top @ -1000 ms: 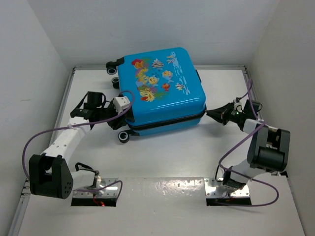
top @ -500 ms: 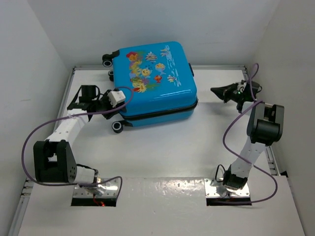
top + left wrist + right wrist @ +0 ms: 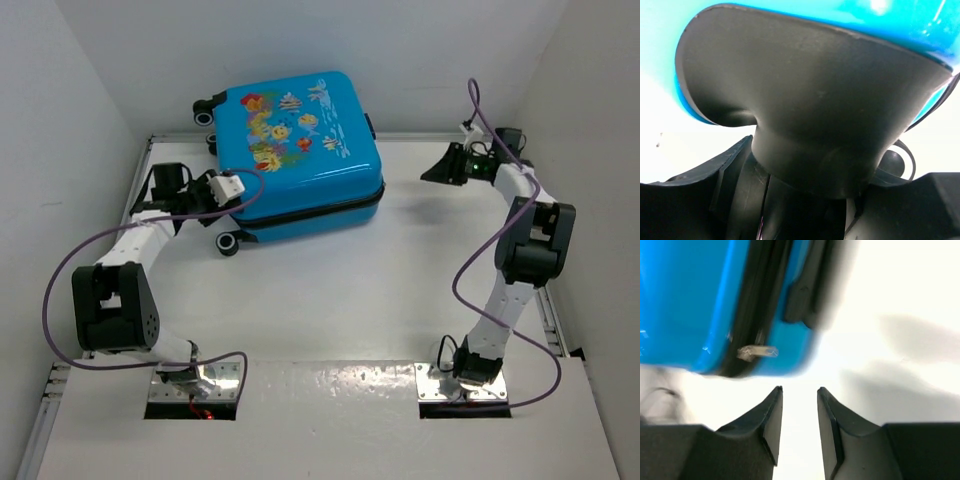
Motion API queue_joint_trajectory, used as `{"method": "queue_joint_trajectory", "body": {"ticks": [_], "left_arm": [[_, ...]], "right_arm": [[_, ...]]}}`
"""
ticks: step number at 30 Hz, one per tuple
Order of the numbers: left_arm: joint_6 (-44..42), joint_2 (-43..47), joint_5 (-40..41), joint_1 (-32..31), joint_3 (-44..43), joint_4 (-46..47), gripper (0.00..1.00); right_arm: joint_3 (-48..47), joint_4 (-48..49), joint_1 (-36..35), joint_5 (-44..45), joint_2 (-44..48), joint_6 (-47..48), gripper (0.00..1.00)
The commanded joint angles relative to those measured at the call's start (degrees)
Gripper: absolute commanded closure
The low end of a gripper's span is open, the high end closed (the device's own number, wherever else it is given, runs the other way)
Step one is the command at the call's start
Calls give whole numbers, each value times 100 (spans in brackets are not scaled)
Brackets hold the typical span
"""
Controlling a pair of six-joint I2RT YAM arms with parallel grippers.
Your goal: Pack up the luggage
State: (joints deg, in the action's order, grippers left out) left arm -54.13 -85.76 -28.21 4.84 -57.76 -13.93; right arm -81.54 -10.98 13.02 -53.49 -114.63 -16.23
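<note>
Blue hard-shell luggage (image 3: pixel 295 155) lies shut at the rear of the surface (image 3: pixel 350 300) — the right side has let go.
Within the last second the luggage slides left and back toward the rear wall, flat, fish print up, zipper band looking closed. The right gripper (image 3: pixel 432 176) has pulled off to the far right, well apart from it, jaws released and empty. The left gripper (image 3: pixel 222 188) sits against the wheel-end corner; its jaws grasp the luggage. Judgement — packing looks near done, and the case is only being repositioned.
</note>
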Motion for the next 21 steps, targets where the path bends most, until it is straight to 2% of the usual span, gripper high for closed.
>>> {"method": "queue_joint_trajectory", "body": {"ticks": [1,3,5,8,11,13,15,17,18,19,20,21], "left_arm": [[-79,-679,1475,886,274,-839,100],[-290,-906,1529,1105,213,-839,100],[-475,-969,1599,1273,151,-917,100],[-1238,-970,1362,1589,229,-1024,100],[-2179,-741,1239,1853,528,-1024,100],[-2583,-663,1099,2028,634,-1119,100],[-2743,-662,897,2108,634,-1234,100],[-2743,-662,791,2109,564,-1305,99],[-2743,-740,703,2109,494,-1383,93],[-2743,-741,702,2109,424,-1436,91],[-2743,-880,642,2109,423,-1437,91],[-2743,-934,641,2109,354,-1437,86]], "right_arm": [[-1141,-2385,289,-310,-461,3579,66],[-1512,-2882,307,-486,-613,3828,65],[-1410,-2621,246,-530,-613,3733,61],[-926,-1515,17,-513,-368,3267,59],[-934,-1459,-237,-776,-437,3047,58],[-926,-1477,-500,-1205,-464,3064,52],[-681,-1486,-764,-1295,-341,3336,51],[-574,-1652,-1046,-1278,-227,4134,51],[-591,-1870,-1256,-1208,-235,4354,51],[-644,-2003,-1258,-1207,-331,4809,51],[-844,-2230,-1562,-1251,-410,5135,51],[-968,-2450,-1591,-1242,-568,5426,51]]}}
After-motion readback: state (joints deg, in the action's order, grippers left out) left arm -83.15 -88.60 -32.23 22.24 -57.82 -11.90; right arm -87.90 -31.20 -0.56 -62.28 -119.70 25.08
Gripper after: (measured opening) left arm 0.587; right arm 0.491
